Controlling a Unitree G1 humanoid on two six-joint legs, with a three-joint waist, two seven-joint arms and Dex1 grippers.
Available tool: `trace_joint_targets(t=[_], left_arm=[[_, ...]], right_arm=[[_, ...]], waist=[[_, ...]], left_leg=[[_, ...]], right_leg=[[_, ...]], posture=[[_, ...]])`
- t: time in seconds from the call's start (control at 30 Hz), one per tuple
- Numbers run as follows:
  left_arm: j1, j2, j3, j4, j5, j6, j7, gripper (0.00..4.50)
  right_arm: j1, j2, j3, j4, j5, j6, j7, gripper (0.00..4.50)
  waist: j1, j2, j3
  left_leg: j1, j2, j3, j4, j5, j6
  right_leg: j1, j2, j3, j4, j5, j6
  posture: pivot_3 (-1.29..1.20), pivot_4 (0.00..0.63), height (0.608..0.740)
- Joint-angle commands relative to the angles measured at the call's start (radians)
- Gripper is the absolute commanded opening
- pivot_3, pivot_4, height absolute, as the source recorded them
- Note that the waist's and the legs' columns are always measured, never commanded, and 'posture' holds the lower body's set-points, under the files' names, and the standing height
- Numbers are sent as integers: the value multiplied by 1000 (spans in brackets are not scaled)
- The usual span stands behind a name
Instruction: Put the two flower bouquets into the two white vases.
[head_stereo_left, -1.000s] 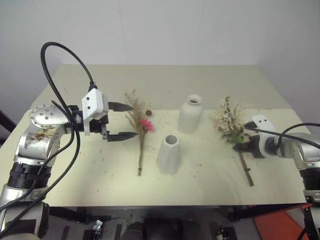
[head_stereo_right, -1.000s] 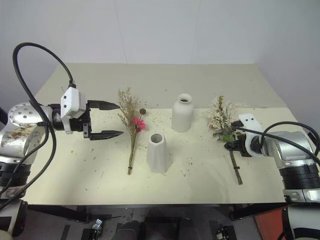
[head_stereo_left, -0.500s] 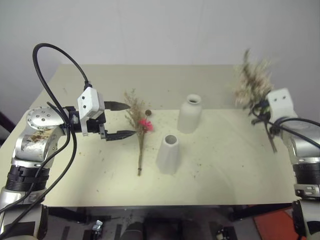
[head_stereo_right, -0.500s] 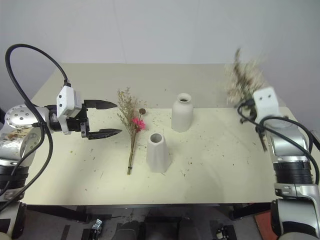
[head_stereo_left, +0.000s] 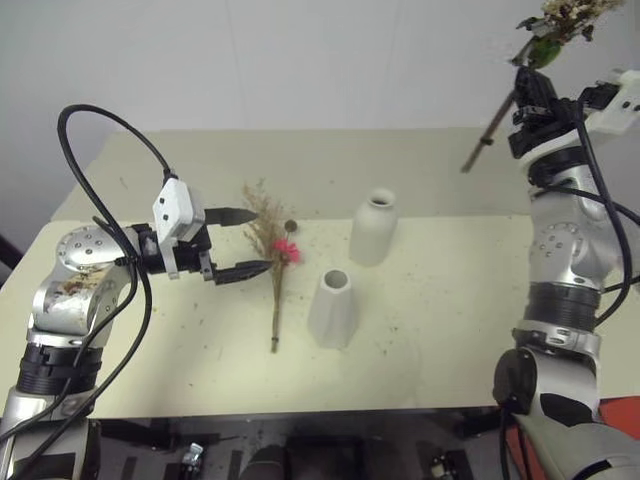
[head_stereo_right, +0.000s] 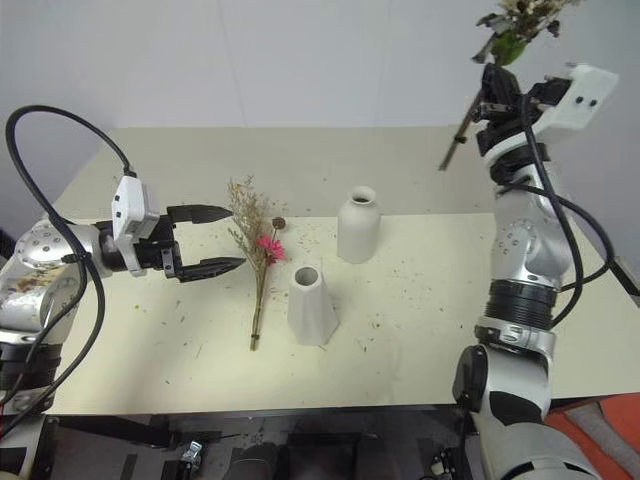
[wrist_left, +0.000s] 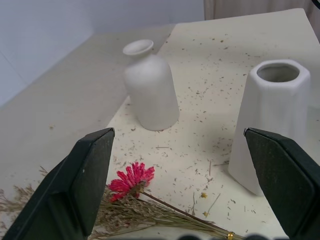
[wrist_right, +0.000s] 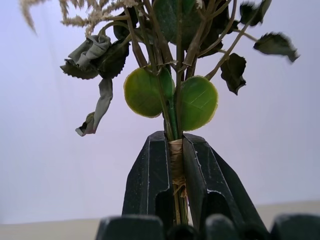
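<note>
Holding fuller bouquet (wrist_right: 175, 100), no labels

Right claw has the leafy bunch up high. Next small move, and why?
Probably bring the right claw down over the bottle vase, turning it stems-down. It is shut on the leafy bouquet, whose stem end slants off to the side, and that vase's mouth is empty.
</note>
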Motion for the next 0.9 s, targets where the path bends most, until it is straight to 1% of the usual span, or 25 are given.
trace_joint_targets(t=[0.03,0.27,0.43,0.57,0.8,0.9], left_arm=[[8,25,32,-53,-2,3,17,4500],[30,29,33,-76,-6,8,38,4500],[25,16,57,-86,-37,11,54,4500],[29,25,59,-91,-40,13,57,4500],[89,47,92,-126,-54,33,62,4500],[92,37,108,-137,-67,32,74,4500]], right_arm=[[-26,26,27,1,32,-66,79,178],[-40,85,61,45,62,-57,156,178],[-53,117,85,95,45,-88,174,178],[-57,136,99,113,42,-101,182,178],[-30,154,126,128,24,-125,185,178],[-4,161,144,167,-10,-159,196,178]], waist=[[0,0,0],[0,0,0],[0,0,0],[0,0,0],[0,1,0],[0,1,0]], left_leg=[[0,0,0,0,0,0],[1,0,0,0,0,0],[1,0,0,0,0,0],[1,0,0,-1,0,0],[2,0,0,-1,0,0],[2,0,1,-1,0,0]], right_leg=[[0,0,0,0,0,0],[0,0,1,0,0,0],[0,0,1,1,0,-1],[0,0,1,0,0,-1],[0,0,1,1,0,-1],[0,0,1,1,0,-1]], posture=[[0,150,740],[0,150,740],[0,150,740],[0,150,740],[0,150,740],[0,150,740]])
